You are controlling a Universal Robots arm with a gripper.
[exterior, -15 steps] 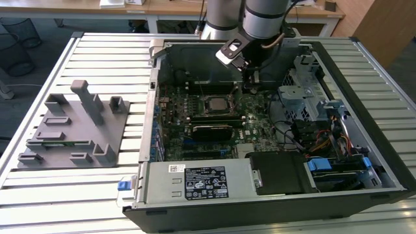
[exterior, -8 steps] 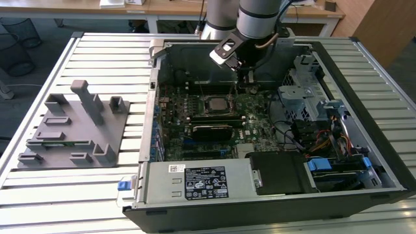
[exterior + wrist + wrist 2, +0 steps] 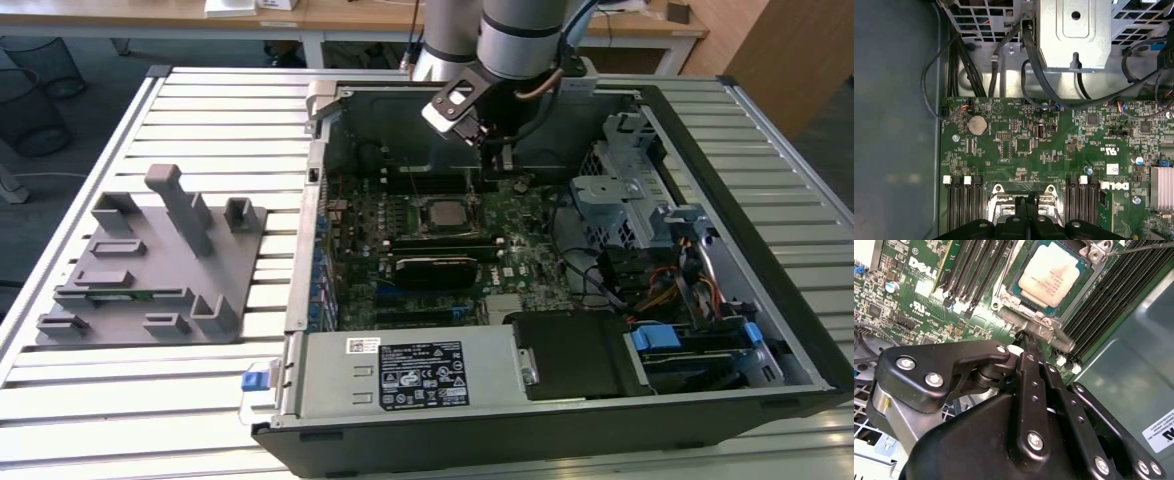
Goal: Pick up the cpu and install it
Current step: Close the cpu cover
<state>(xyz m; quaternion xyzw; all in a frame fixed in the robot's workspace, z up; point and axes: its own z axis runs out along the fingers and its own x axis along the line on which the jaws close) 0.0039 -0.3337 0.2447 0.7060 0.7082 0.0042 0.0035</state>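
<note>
Inside the computer case (image 3: pixel 561 438), the gripper (image 3: pixel 1026 340), fingers (image 3: pixel 1029 371) pressed together and empty, hovers beside the cpu (image 3: pixel 1050 276) seated in its socket (image 3: pixel 1040 326), memory slots (image 3: pixel 974 265) flanking it.

- Gripper (image 3: pixel 1026 337): matte black, built of flat bars and rounded links (image 3: pixel 944 370) that narrow to slim fingers.
- Screws (image 3: pixel 1035 441): round, silver, socket-headed, dotted along the gripper's bars.
- Bracket (image 3: pixel 889 415): grey metal with a small yellow mark, beside the gripper's body.
- Arm (image 3: pixel 521 42): a thick round tube above the gripper, silvery grey with a darker ring.
- Boxy block (image 3: pixel 454 105): black with pale silvery faces, above the gripper.
- Cable (image 3: pixel 537 84): thin, copper-brown, curving above the gripper.
</note>
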